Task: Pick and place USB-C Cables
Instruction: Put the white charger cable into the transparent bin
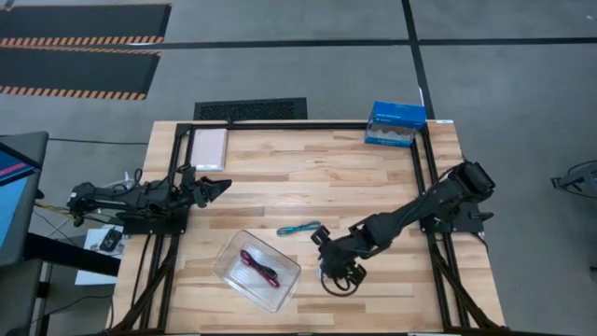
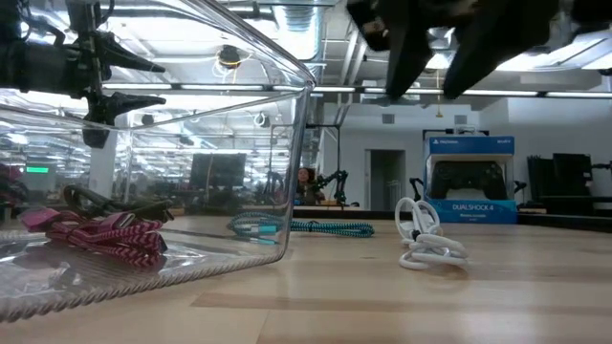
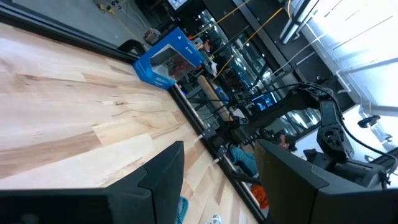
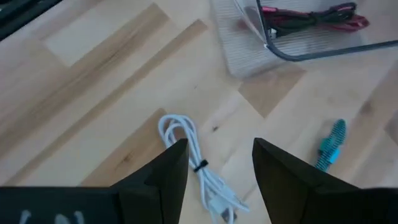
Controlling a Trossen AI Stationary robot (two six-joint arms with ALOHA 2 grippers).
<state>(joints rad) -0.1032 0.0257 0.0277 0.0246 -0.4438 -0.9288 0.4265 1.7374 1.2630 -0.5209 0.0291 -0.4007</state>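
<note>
Jaws of the right gripper stand apart and empty, hanging over the white cable, which lies on the bare table directly below and between the two fingers. That cable is a narrow folded bundle; in the right wrist view its long axis runs obliquely through the gap rather than square across it, so a small wrist turn would likely help before descending. In the low view the white cable sits clear of the tray, well apart from its wall. The teal cable lies just beyond, between the right gripper and the table's middle, stretched roughly crosswise. The pink cable and a dark one already rest inside the tray. The right arm is plainly the nearer one to both loose cables; the left gripper waits at the table's left edge, fingers apart, holding nothing, far from either.
</note>
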